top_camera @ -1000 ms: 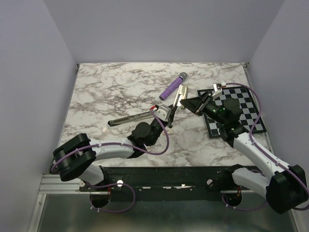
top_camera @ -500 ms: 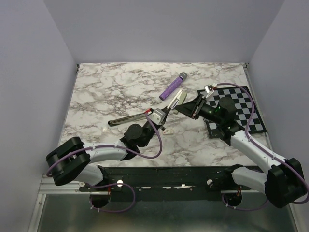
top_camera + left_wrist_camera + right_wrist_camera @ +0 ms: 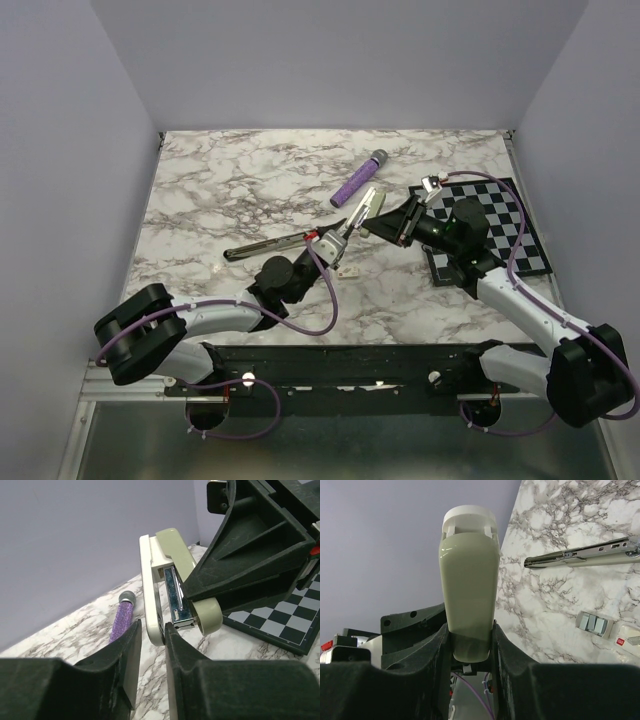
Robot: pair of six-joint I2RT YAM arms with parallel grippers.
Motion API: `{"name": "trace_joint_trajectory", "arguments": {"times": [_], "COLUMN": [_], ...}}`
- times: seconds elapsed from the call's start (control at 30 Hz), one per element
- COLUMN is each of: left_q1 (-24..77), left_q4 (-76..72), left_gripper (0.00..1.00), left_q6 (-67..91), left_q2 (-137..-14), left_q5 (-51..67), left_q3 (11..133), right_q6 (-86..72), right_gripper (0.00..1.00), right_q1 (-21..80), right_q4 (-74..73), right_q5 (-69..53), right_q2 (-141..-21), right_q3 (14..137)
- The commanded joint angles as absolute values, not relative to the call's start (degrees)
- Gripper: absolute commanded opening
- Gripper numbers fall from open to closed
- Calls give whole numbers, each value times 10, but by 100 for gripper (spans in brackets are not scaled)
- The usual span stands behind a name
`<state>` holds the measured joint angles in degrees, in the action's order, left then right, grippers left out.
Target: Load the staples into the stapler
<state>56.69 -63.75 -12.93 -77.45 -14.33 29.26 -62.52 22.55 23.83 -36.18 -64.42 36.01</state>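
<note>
The stapler [image 3: 366, 204] is held off the table, swung open. My right gripper [image 3: 380, 217] is shut on its beige-grey top [image 3: 469, 587]. In the left wrist view its cream base [image 3: 150, 580] and metal magazine [image 3: 175, 597] face me. My left gripper [image 3: 151, 632] is open, with the tip of the cream base between its fingertips, touching the right finger; it also shows in the top view [image 3: 343, 235]. A thin metal rail [image 3: 268, 246] lies on the table, also in the right wrist view [image 3: 585, 555]. A grey block of staples [image 3: 592, 623] lies near the left gripper. The cream-white box lies beside the staples.
A purple cylinder with a grey tip [image 3: 358, 178] lies just behind the stapler, also in the left wrist view [image 3: 121, 615]. A black-and-white checkered mat [image 3: 500, 225] lies at the right under the right arm. Grey walls enclose the marble table [image 3: 220, 190].
The right gripper has shifted the stapler a little left and tilted it. The left gripper has drawn back, then moved up to the stapler's near end.
</note>
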Motion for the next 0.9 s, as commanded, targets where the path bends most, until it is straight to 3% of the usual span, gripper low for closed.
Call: {"name": "trace_joint_trajectory", "arguments": {"times": [0.0,0.2,0.33,0.37,0.4,0.47,0.5,0.57,0.67,0.77,0.87], "left_q1": [563,563,563,563,563,563,563,563,558,541,505], "left_q4": [-656,-643,-614,-605,-587,-573,-557,-537,-470,-400,-293], "left_gripper": [25,0,0,0,0,0,0,0,0,0,0], "left_q6": [-152,-140,-105,-96,-78,-59,-48,-19,20,64,116], "left_q2": [-759,-748,-737,-735,-731,-720,-715,-698,-672,-644,-613], "left_q5": [-116,-96,-140,-163,-170,-179,-185,-194,-207,-207,-171], "left_q3": [311,312,314,314,314,309,306,304,309,314,339], "right_q6": [-615,-617,-596,-589,-571,-553,-535,-517,-474,-425,-321], "right_gripper": [1,1,4,10,23,34,50,69,88,98,100], "right_q1": [228,228,228,228,228,228,228,228,228,228,228], "right_q4": [213,217,194,188,179,150,142,121,89,71,62], "right_q5": [-400,-406,-396,-392,-389,-381,-372,-364,-352,-342,-355], "right_q2": [-651,-663,-657,-656,-655,-650,-649,-645,-641,-632,-617], "right_q3": [371,369,380,383,392,402,406,417,436,450,466]}}
